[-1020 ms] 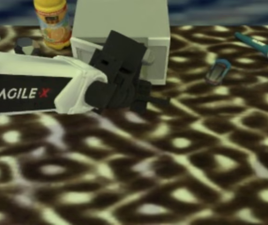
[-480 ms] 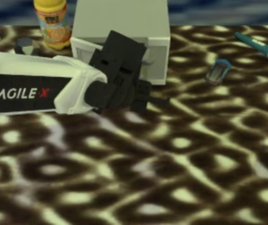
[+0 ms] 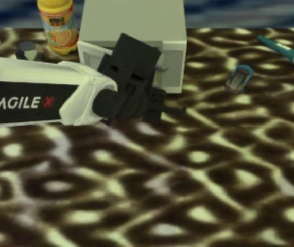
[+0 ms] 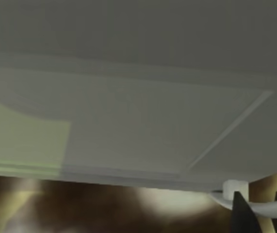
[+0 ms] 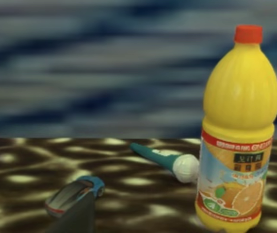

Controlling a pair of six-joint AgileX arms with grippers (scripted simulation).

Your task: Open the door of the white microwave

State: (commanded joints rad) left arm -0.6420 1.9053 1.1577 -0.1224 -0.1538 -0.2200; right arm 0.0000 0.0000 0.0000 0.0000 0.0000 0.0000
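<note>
The white microwave [image 3: 131,23] stands at the back centre of the table. My left gripper [image 3: 147,72] is pressed against its front, hiding most of the door [image 3: 91,53]. In the left wrist view the door [image 4: 143,126] fills the picture. The pale handle [image 4: 259,206] runs between my left gripper's [image 4: 260,212] two dark fingertips, which are shut on it. The grey control panel [image 3: 173,67] shows to the right of the gripper. My right gripper [image 5: 77,221] is outside the top view, parked; only a dark edge of it shows.
An orange juice bottle [image 3: 58,23] and a small grey object [image 3: 28,50] stand left of the microwave. To its right lie a blue toy car [image 3: 238,77] and a teal tool [image 3: 283,50]. The right wrist view shows the car [image 5: 75,194], tool [image 5: 165,159] and a juice bottle [image 5: 237,136].
</note>
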